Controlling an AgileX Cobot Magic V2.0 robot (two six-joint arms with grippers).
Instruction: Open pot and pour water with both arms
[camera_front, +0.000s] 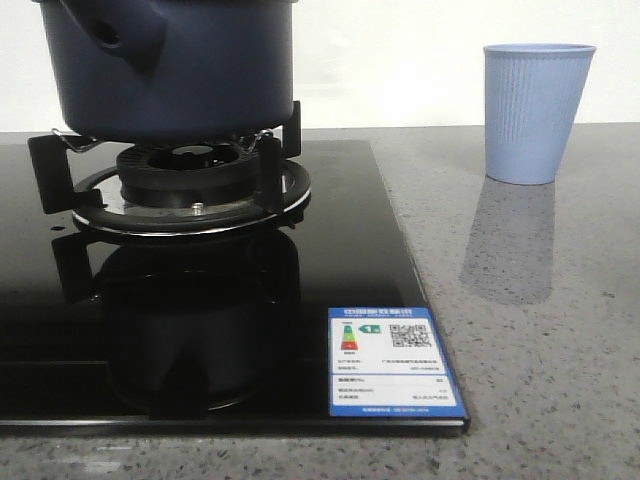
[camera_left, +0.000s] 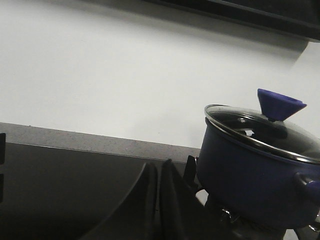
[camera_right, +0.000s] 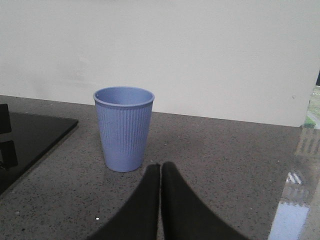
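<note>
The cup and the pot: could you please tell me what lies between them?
Front view: only the black hob edge and bare grey counter separate pot and cup.

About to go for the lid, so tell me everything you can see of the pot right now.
The pot is a large, round, dark navy vessel with smooth matte walls and a stubby hollow side knob. Its glass lid, metal-rimmed with a blue flared knob, is on and closed. It sits upright on the black prongs of the gas burner at the back of the glossy black hob. No claw touches it; the left claw, fingers together, is short of it. Contents cannot be seen.
</note>
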